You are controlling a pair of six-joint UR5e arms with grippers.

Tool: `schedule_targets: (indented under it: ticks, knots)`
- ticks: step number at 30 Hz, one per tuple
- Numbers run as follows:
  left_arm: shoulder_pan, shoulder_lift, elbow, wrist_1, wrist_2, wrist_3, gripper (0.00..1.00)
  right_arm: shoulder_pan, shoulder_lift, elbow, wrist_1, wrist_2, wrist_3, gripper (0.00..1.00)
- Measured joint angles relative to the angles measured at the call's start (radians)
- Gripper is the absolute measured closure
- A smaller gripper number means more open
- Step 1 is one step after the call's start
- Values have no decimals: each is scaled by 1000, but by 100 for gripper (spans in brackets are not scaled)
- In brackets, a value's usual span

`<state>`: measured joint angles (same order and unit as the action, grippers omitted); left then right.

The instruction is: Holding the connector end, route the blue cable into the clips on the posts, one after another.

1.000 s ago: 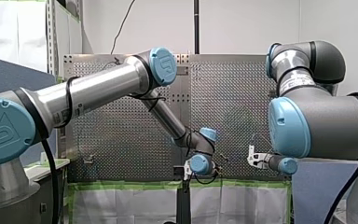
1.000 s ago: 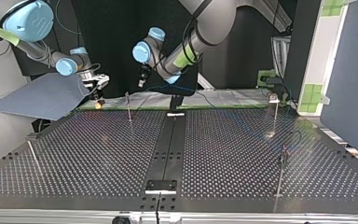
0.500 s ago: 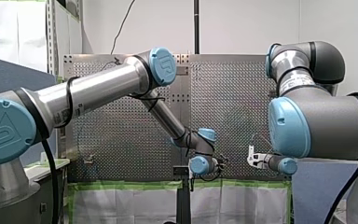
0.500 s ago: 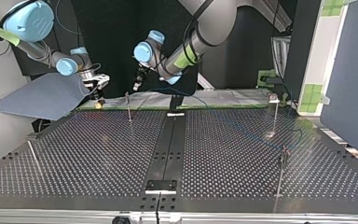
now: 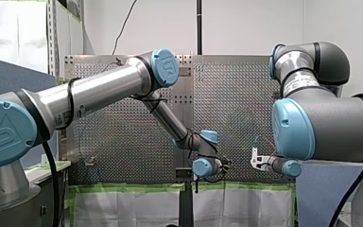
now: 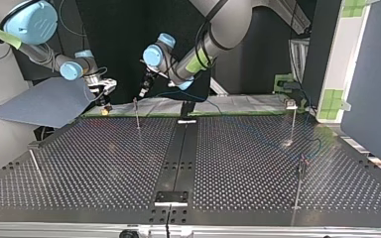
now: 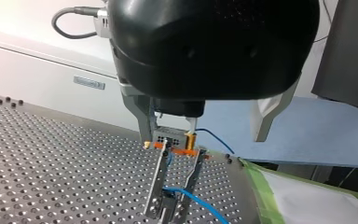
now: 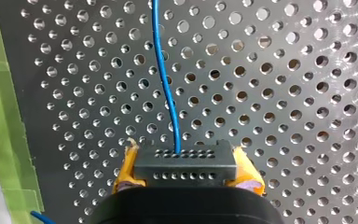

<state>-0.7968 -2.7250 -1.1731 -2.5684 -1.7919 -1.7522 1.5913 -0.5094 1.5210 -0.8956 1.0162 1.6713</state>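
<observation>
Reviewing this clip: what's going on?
My right gripper, with yellow pads, is shut on the dark grey connector block, and the thin blue cable runs from it over the perforated metal table. My left gripper hangs by the top of a thin metal post near the table's far edge in the top view. Whether any clip holds the cable is unclear.

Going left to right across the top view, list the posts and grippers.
Leaning post → my right gripper → thin far post → post with a clip on top. My left gripper and the near post at the view's right overlap others, so left out.
</observation>
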Motion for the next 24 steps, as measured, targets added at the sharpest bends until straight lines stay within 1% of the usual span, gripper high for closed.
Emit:
schedule_targets:
  ticks: [17, 24]
  knots:
    - [4, 0, 0, 9, -2, 8, 0, 1, 0, 0, 0, 3, 1, 100]
    - [6, 0, 0, 9, -21, 13, 0, 1, 1, 0, -1, 1, 1, 100]
